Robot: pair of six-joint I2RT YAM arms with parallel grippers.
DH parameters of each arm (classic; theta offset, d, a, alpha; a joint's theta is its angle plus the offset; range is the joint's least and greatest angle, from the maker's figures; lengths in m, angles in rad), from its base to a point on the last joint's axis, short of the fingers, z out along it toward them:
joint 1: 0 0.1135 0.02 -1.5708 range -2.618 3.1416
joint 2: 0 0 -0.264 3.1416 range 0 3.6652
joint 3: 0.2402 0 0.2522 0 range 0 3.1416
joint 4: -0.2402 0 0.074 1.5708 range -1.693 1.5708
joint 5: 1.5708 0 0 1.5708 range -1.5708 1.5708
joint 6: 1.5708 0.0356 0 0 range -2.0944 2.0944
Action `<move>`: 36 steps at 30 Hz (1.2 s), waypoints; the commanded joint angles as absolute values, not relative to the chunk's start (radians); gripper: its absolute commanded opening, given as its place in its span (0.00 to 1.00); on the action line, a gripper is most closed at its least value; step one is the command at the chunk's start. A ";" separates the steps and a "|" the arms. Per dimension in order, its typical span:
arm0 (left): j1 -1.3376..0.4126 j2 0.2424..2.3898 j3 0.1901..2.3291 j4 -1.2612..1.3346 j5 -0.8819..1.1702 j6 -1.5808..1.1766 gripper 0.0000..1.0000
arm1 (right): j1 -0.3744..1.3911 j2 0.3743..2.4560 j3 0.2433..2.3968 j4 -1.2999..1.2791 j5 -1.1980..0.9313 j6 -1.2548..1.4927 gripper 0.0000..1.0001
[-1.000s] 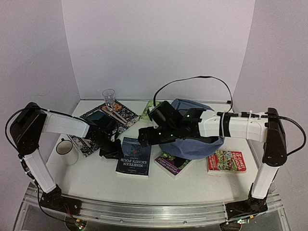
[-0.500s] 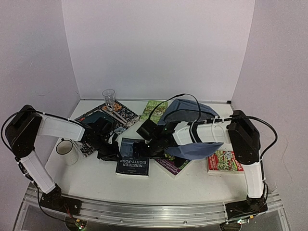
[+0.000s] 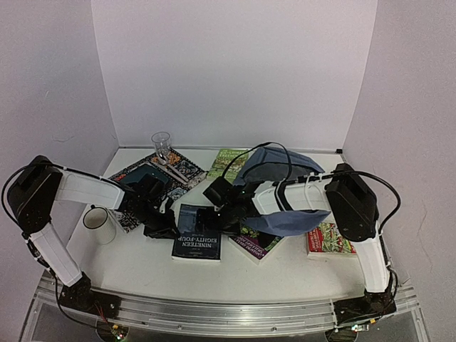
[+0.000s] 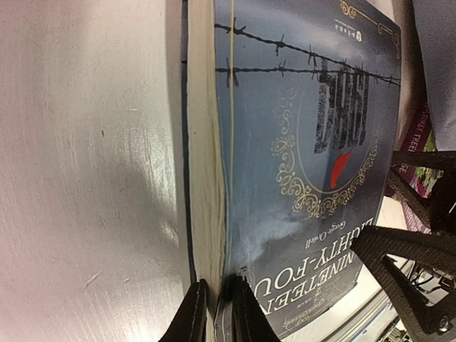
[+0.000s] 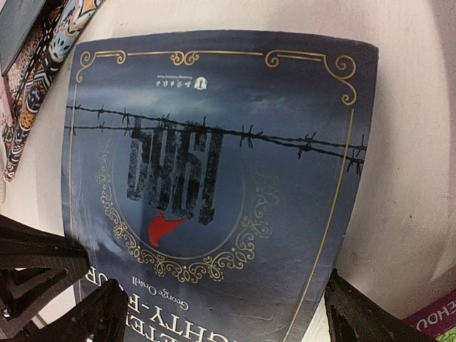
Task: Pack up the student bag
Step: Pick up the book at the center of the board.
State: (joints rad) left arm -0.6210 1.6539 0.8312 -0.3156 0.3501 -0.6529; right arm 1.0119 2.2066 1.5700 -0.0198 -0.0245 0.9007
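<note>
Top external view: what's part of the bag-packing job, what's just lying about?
Job: student bag, Nineteen Eighty-Four book, probably also green book, purple book, red book.
Lying about: white mug, clear glass, patterned placemat.

Four books [image 3: 197, 239], one mug [image 3: 98, 224], one glass [image 3: 162, 146], one bag [image 3: 299, 219].

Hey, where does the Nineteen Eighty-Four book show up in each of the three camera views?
Top external: the book lies flat, just left of the picture's centre, in the lower half.
Left wrist: the book fills the middle and right, with its page edge running down the centre-left.
Right wrist: the book cover fills most of the frame.
Shared landmark: the white title lettering on the cover, at the bottom in both wrist views.
</note>
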 commanded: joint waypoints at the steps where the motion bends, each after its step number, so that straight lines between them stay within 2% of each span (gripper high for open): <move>1: -0.624 1.677 0.794 -0.306 0.389 -0.646 0.11 | 1.008 2.260 1.552 -0.010 -0.140 0.929 0.94; 7: -0.619 1.698 0.781 -0.269 0.429 -0.653 0.09 | 1.000 2.283 1.569 0.094 -0.295 0.894 0.90; 13: -0.617 1.706 0.771 -0.202 0.485 -0.674 0.08 | 1.000 2.228 1.527 0.348 -0.498 0.886 0.81; 20: -0.615 1.710 0.774 -0.142 0.511 -0.695 0.08 | 0.999 2.188 1.538 0.439 -0.656 0.823 0.73; 27: -0.611 1.715 0.770 -0.119 0.507 -0.700 0.08 | 1.000 2.155 1.495 0.480 -0.731 0.784 0.60; 31: -0.609 1.716 0.777 -0.109 0.505 -0.696 0.08 | 0.999 2.130 1.458 0.501 -0.758 0.764 0.56; 36: -0.606 1.720 0.787 -0.107 0.513 -0.690 0.04 | 0.987 2.117 1.416 0.450 -0.613 0.792 0.54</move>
